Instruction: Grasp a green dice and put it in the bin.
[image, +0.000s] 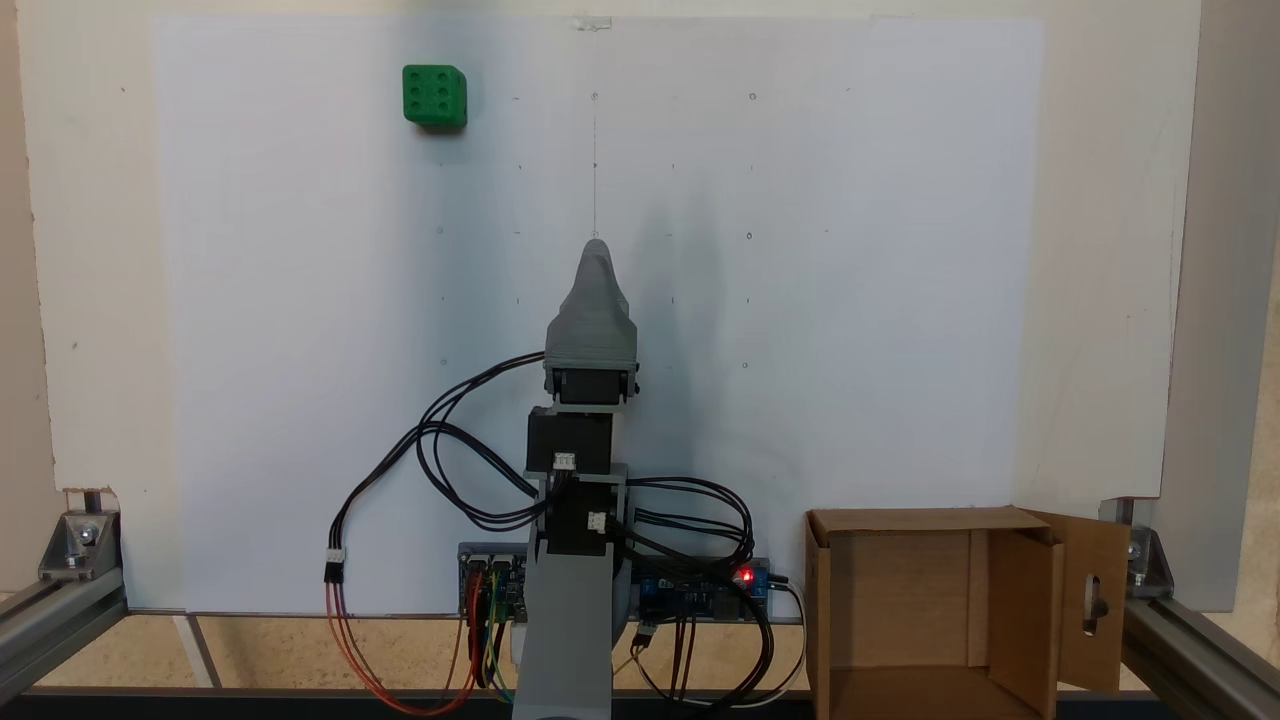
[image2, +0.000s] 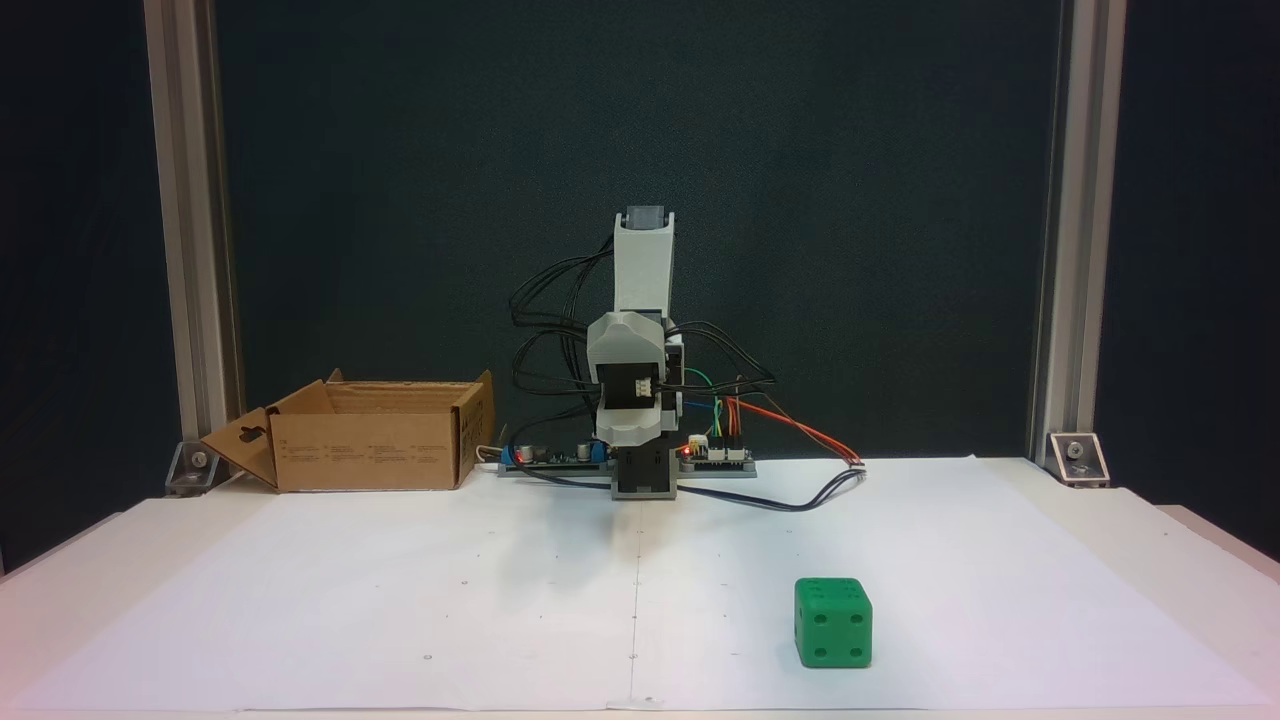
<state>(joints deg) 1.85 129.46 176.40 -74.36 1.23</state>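
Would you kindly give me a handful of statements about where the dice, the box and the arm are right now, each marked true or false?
1. The green dice lies on the white paper, apart from the arm. True.
2. The dice is inside the bin. False: the cardboard bin holds nothing that shows; the dice sits far across the sheet.
3. One bin flap has a slot-shaped cutout. True.
4. The pincer grips the dice. False: it is folded near the arm's base, well clear of the dice.
5. The dice face toward the camera in a fixed view shows four pips. True.
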